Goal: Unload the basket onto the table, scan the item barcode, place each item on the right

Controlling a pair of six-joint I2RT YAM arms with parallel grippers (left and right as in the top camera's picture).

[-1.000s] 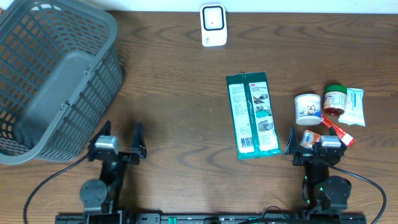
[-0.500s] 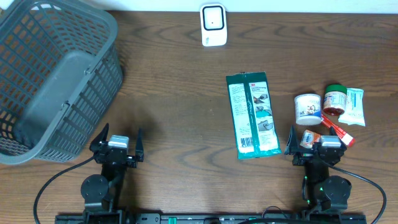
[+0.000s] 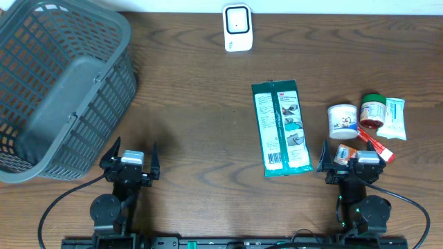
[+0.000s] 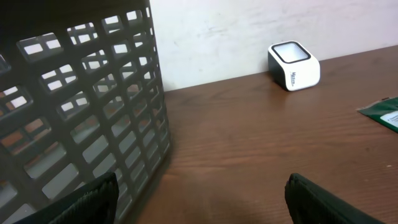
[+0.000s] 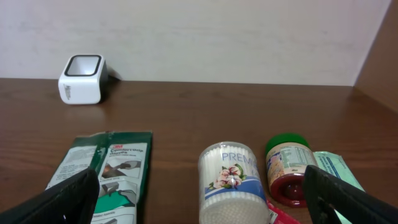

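Left pincer (image 3: 131, 159) gapes empty beside basket (image 3: 104, 97); right pincer (image 3: 353, 160) spread wide near green packet (image 3: 281, 128).

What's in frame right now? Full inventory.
table: 1, brown wood, under everything
basket: 1, grey, left
barcode scanner: 1, white, far edge, centre
flat package: 1, green, centre-right
cotton swab tub: 1, white, right of package
jar: 1, red, green lid, beside tub
packet: 1, pale teal, far right
tube: 1, red-orange, before jar
small box: 1, orange-white, near side of tub
left gripper: 1, black, open, near basket
right gripper: 1, black, open, near small box
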